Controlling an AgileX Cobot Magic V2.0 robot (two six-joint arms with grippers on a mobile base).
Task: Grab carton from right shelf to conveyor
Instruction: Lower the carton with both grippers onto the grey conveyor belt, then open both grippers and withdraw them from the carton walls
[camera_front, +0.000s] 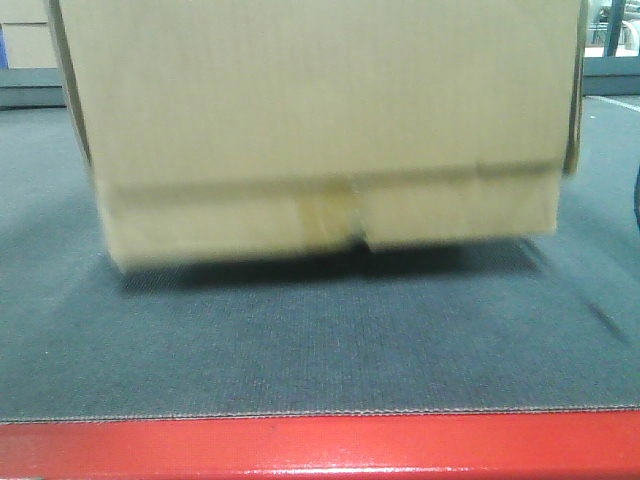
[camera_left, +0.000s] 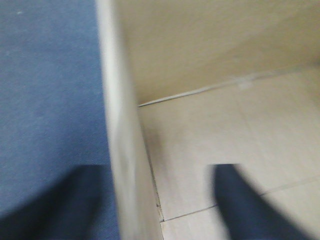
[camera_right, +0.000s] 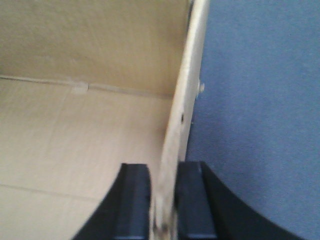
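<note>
The brown carton (camera_front: 320, 120) fills the front view, over the dark grey conveyor belt (camera_front: 300, 340), tilted with its left end lower; I cannot tell whether it touches the belt. It has tape and a torn seam at its lower edge. In the left wrist view my left gripper (camera_left: 155, 175) is open, its fingers wide apart astride the carton's left wall (camera_left: 120, 125), one outside and one inside. In the right wrist view my right gripper (camera_right: 164, 170) is shut on the carton's right wall (camera_right: 185, 100). The right shelf is out of view.
The conveyor's glossy red front edge (camera_front: 320, 450) runs along the bottom. Stacked beige boxes (camera_front: 25, 40) stand at the back left, a metal frame (camera_front: 610, 30) at the back right. A dark object (camera_front: 636, 200) shows at the right border.
</note>
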